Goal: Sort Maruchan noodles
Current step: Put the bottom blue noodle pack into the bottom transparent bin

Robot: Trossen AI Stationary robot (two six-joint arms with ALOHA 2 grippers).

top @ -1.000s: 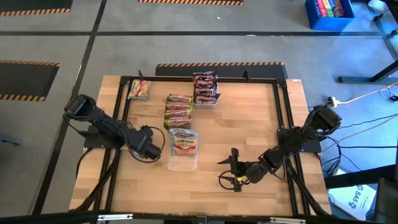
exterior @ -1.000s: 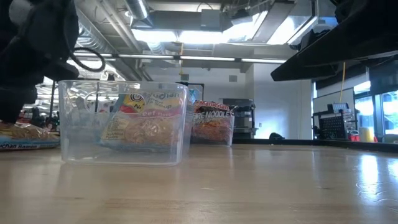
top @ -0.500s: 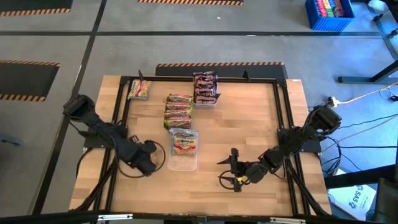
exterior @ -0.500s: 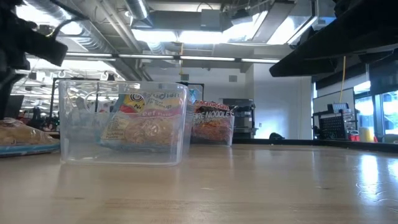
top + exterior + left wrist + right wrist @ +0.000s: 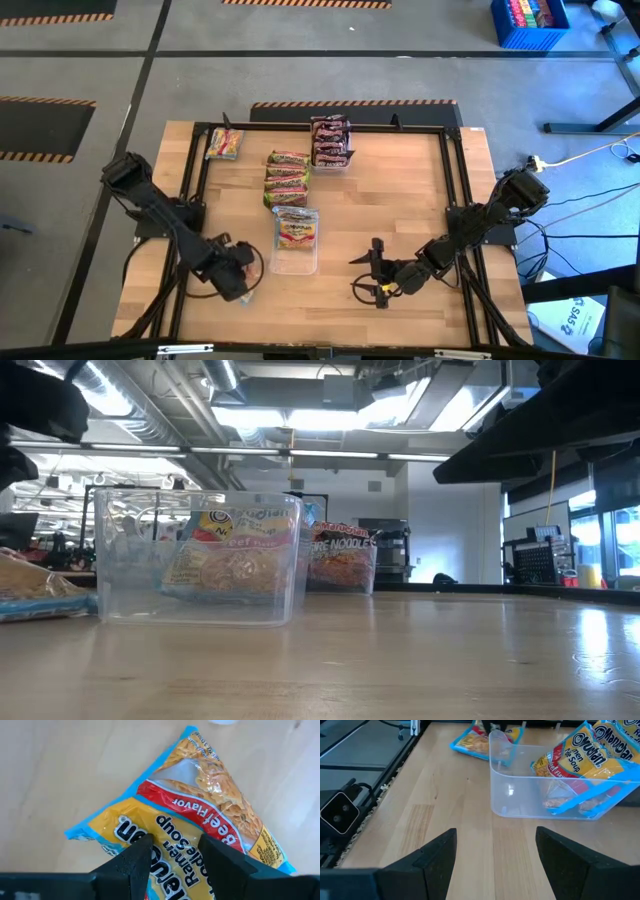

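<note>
Maruchan noodles, small flat plastic packets, lie in several lots on the pale wooden table (image 5: 400, 190). Nearest the front edge, on the left side, one yellow and blue-edged packet (image 5: 200, 810) marked beef flavour lies flat on the wood, and the left gripper (image 5: 240, 283), dark and two-fingered, stands over it with its fingers (image 5: 131, 862) set to either side of the printed name; in the low view this same packet (image 5: 40, 595) shows at the far left edge, just beside the tray. On the right side at the front, the right gripper (image 5: 378, 272) hangs well above bare wood with its fingers (image 5: 432, 857) spread apart and nothing between them, pointing toward the tray. Next in, near the table's middle, a clear rectangular plastic tray (image 5: 294, 262) holds yellow-pink packets (image 5: 296, 229) leaning against its wall. Just behind the tray, a row of green-and-orange packets (image 5: 287, 177) lies stacked on the wood. Farther back, a pile of dark brown-red packets (image 5: 330, 141) sits near the rear frame rail. At the far left rear corner, one more yellow-pink packet (image 5: 224, 144) lies alone, well apart from the rest.
</note>
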